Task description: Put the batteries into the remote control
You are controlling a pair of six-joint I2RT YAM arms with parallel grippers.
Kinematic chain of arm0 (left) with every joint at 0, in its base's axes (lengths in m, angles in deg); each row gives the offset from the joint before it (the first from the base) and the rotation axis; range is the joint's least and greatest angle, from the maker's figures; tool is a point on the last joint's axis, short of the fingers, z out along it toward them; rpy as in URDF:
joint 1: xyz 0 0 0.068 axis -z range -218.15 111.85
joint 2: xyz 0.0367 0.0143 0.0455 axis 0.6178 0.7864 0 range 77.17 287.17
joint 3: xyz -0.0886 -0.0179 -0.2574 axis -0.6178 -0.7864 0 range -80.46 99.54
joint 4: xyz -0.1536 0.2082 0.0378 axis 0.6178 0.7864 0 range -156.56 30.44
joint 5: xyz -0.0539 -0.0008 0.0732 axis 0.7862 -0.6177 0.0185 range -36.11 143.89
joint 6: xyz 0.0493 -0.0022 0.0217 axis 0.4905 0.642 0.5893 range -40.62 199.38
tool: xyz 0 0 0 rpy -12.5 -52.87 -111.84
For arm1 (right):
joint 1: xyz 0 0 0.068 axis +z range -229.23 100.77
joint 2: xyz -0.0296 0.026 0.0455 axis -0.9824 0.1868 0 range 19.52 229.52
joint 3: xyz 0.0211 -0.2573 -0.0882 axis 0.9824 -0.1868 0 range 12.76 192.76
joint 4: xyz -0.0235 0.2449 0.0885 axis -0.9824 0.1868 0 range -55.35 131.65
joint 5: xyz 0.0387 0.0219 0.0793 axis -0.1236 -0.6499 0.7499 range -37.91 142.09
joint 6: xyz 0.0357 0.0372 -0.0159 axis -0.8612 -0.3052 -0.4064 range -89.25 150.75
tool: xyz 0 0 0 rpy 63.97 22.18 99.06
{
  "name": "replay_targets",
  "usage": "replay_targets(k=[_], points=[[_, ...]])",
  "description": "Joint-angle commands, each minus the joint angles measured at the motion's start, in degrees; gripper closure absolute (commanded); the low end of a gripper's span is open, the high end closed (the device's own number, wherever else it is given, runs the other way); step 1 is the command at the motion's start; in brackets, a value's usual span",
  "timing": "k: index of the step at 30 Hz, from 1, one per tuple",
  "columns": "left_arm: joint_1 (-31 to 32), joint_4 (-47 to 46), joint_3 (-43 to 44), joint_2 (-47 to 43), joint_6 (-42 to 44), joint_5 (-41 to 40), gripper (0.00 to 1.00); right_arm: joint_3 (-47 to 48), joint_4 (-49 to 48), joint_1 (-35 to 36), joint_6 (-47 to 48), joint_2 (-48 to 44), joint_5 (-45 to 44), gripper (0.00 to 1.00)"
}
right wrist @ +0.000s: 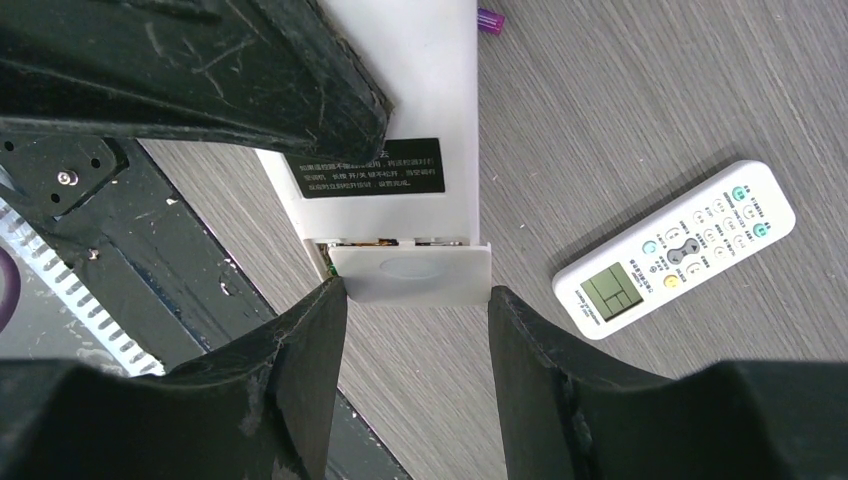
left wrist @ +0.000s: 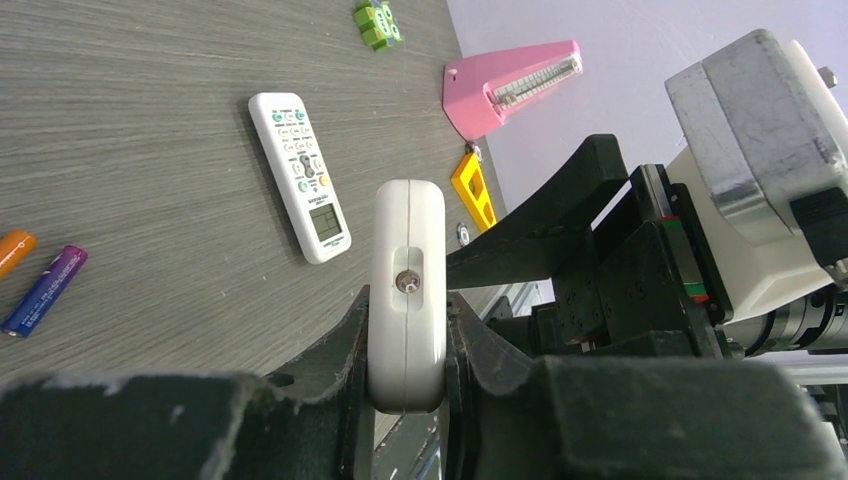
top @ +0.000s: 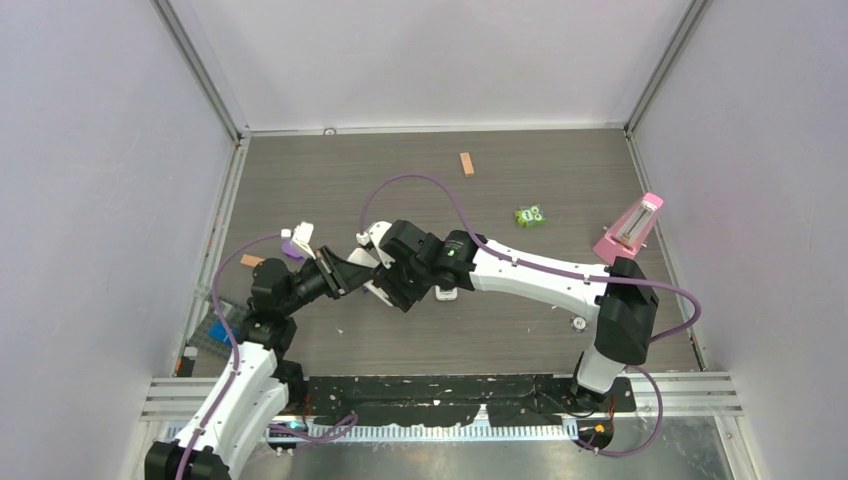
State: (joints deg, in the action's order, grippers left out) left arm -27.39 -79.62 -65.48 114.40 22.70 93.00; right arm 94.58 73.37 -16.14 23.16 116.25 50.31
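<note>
The remote control is white and hangs above the table, seen end-on. My left gripper is shut across its front and back. Its back carries a black label. The battery cover sits slid a little off the body, with a strip of circuitry showing in the gap. My right gripper is shut on the cover's two sides at its tips. The batteries lie on the table: an orange cell and a blue-purple cell side by side, away from both grippers.
A second white remote with a display lies face up on the table. Further off are a pink wedge-shaped object, a green toy, a tan wooden block and a yellow piece.
</note>
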Motion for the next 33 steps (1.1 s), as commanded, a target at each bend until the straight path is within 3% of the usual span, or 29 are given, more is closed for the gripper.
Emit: replay_targets(k=[1, 17, 33], points=[[1.4, -4.38, 4.98, -1.78, -3.57, 10.99, 1.0, 2.11, -5.86, -0.86, 0.33, 1.33, -2.69, 0.59], [1.37, -3.16, 5.44, -1.04, -5.33, 7.84, 1.0, 2.99, -5.12, -0.76, 1.08, 1.43, 7.83, 0.55], [1.39, -3.31, 5.15, -0.65, -7.86, 5.79, 1.0, 7.11, -1.16, -0.67, -0.23, 4.35, 8.14, 0.48]])
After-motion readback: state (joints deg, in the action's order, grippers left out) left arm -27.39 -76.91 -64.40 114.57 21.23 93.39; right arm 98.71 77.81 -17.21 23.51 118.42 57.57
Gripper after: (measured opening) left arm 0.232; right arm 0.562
